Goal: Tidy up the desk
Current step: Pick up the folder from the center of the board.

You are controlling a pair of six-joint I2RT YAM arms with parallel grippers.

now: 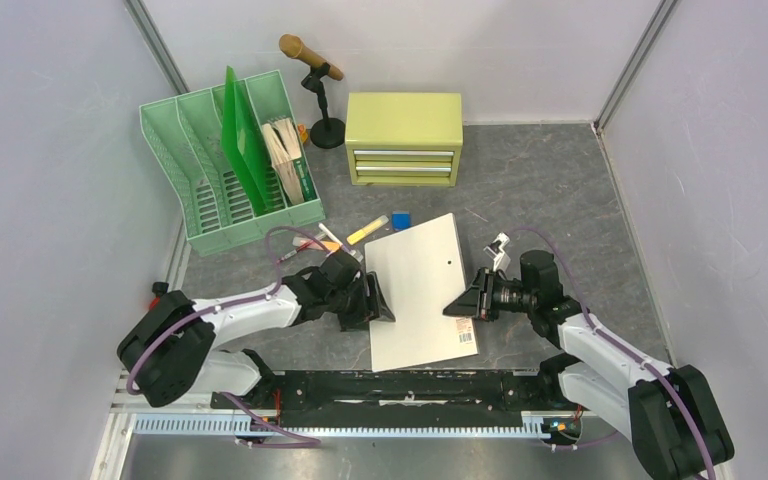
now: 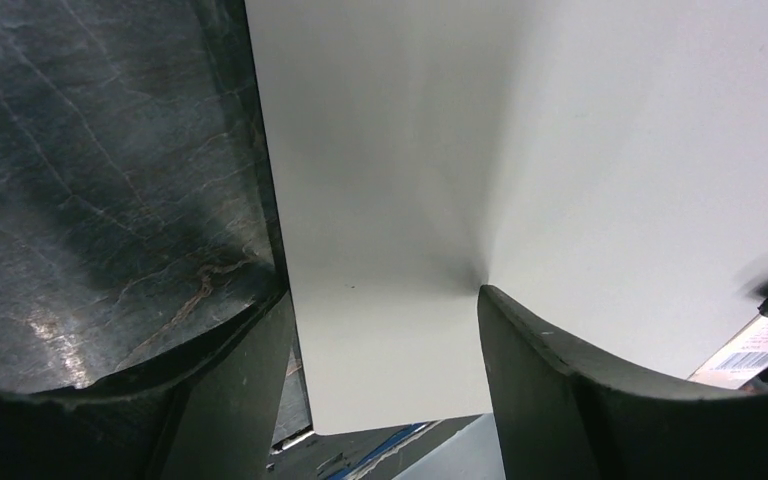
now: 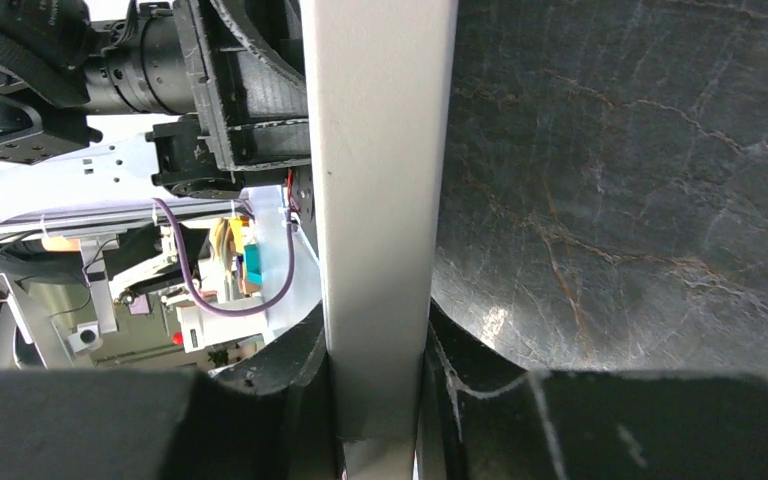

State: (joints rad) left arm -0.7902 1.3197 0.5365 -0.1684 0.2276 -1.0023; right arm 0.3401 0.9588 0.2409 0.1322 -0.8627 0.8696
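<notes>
A flat white book [image 1: 420, 290] with a barcode label at its near right corner is held tilted by my right gripper, its right edge raised above the dark stone-patterned desk [image 1: 560, 190], between the two arms. My left gripper [image 1: 378, 300] is open at its left edge. In the left wrist view [image 2: 382, 300] one finger rests on the white cover [image 2: 560, 150], and a gap of desk [image 2: 90, 180] shows beside the other. My right gripper [image 1: 460, 303] is at the right edge. In the right wrist view [image 3: 377, 320] both fingers press against the faces of the book's edge [image 3: 380, 150].
A green file rack [image 1: 230, 165] stands at the back left and a yellow-green two-drawer cabinet [image 1: 404, 137] at the back middle. A microphone on a stand [image 1: 310, 58] is between them. A yellow marker [image 1: 367, 230], a blue block [image 1: 401, 220] and a small clip [image 1: 499, 247] lie near the book. Pale walls enclose the desk.
</notes>
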